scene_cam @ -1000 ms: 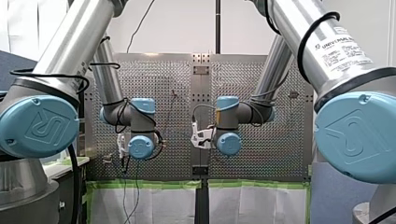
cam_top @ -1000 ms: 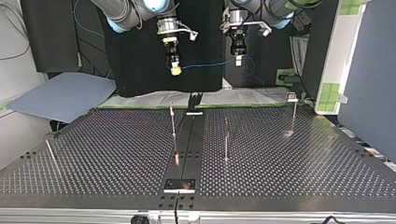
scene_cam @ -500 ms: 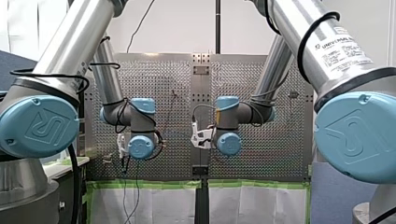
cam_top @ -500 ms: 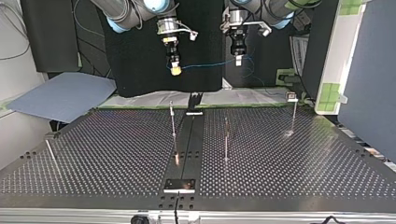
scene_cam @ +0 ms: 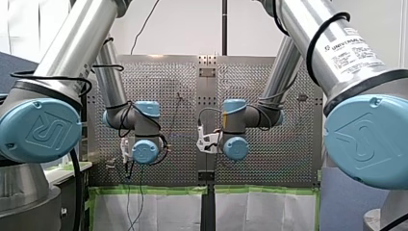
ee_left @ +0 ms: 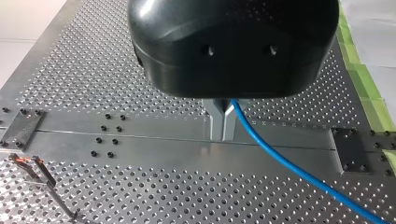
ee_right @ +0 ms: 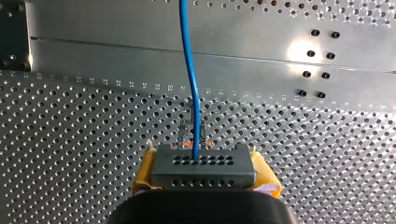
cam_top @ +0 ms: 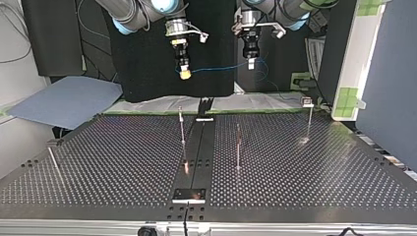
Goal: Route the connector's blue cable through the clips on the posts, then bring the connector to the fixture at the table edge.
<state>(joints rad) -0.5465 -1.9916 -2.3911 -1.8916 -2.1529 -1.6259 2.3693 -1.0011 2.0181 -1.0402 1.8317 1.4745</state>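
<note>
In the right wrist view a grey connector (ee_right: 203,165) with rows of small holes sits between yellow pads (ee_right: 145,170); my right gripper (ee_right: 203,172) is shut on it. The blue cable (ee_right: 190,70) leaves the connector and runs ahead over the plate. In the top view my right gripper (cam_top: 184,73) hangs high above the table's far edge. The cable (cam_top: 221,67) spans from it to my left gripper (cam_top: 251,62). My left gripper (ee_left: 223,122) has its metal fingers shut on the cable (ee_left: 299,170). A clip (ee_right: 191,135) lies just ahead of the connector, below it.
Thin posts stand on the perforated table: one (cam_top: 182,127) left of the centre rail, one (cam_top: 238,147) right of it, one (cam_top: 309,120) at the far right, a leaning one (cam_top: 53,161) at the left. A plate (cam_top: 189,194) sits at the near edge, a black bracket (cam_top: 205,105) at the far edge.
</note>
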